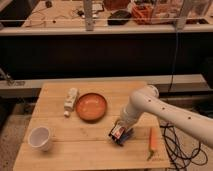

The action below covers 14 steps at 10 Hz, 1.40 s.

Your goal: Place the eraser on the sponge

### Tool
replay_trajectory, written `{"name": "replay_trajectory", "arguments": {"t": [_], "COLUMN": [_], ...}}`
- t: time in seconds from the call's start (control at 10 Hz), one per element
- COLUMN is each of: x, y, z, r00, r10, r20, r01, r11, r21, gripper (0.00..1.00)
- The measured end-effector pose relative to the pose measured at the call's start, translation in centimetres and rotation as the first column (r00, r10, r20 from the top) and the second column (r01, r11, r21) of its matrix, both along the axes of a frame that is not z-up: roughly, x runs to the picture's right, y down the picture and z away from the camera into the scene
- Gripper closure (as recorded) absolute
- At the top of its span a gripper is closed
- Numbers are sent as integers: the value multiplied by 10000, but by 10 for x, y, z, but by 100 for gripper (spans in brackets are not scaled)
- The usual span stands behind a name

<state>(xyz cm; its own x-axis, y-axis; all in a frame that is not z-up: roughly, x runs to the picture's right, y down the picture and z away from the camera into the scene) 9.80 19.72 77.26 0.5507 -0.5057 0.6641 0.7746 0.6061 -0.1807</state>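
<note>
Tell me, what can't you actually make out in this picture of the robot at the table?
1. The gripper, low over the front right of the table: mostly hidden in the camera view by the wrist of the arm and the eraser.
2. The sponge: only a bluish sliver shows beneath the eraser; whether they touch cannot be told.
3. The arm: cut off by the right edge.
4. Things on the back bench: too blurred to name.
</note>
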Motion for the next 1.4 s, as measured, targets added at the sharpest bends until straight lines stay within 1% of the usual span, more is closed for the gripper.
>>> {"name": "replay_trajectory", "arguments": {"t": [0.1, 0.2, 0.4, 0.6, 0.7, 1.4], "x": [1, 2, 3, 4, 5, 8], "y": [1, 1, 2, 2, 3, 5], "z": [0, 0, 1, 1, 1, 3], "r00": [10000, 10000, 9999, 9999, 9999, 9998], "r10": [14, 33, 72, 61, 59, 62], "r20": [-15, -38, -76, -89, -104, -183], "r01": [-14, -33, -73, -62, -61, -67], "r11": [10000, 10000, 9999, 9999, 9999, 9996], "r21": [-22, -53, -106, -126, -144, -287], "gripper": [86, 84, 84, 72, 70, 70]}}
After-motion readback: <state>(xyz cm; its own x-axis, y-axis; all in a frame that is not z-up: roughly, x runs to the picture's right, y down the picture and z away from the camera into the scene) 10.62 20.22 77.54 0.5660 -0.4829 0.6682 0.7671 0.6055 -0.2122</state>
